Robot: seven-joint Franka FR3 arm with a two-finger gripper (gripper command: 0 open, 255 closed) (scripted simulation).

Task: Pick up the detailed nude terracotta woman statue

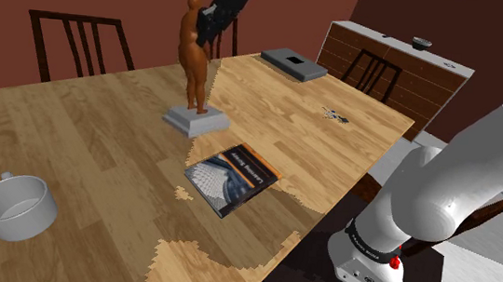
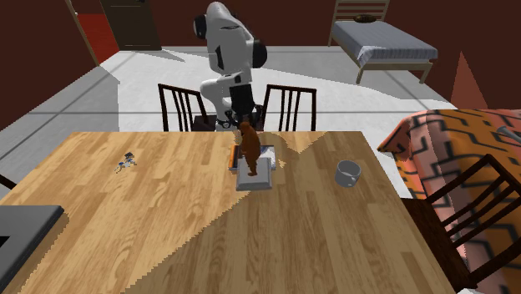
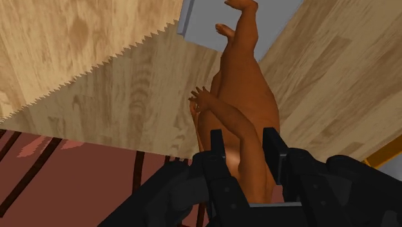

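Since it seemed stiff yet breakable, the brown statue (image 3: pixel 248 97) was clasped at its torso inside the pincer (image 3: pixel 245 137).

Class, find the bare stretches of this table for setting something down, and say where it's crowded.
Bare wood: between the mug and the statue; between the statue and the small grey object. Crowded: around the statue, with the hand on it and the book beside.

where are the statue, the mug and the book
statue (image 1: pixel 191 57), shoulder view, on its torso
mug (image 1: pixel 22 226), shoulder view, on its outer wall
book (image 1: pixel 233 179), shoulder view, on its cover
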